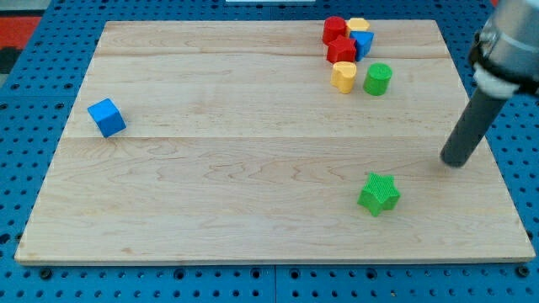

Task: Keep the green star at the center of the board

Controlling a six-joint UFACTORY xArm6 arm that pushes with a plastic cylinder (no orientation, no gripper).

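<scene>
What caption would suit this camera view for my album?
My tip rests right of the green star, which sits toward the wooden board's bottom right.

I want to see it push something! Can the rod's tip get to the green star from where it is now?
Probably yes. My tip sits up and to the view's right of the green star-shaped block, with only bare wooden board between them and no other block in the way.
</scene>
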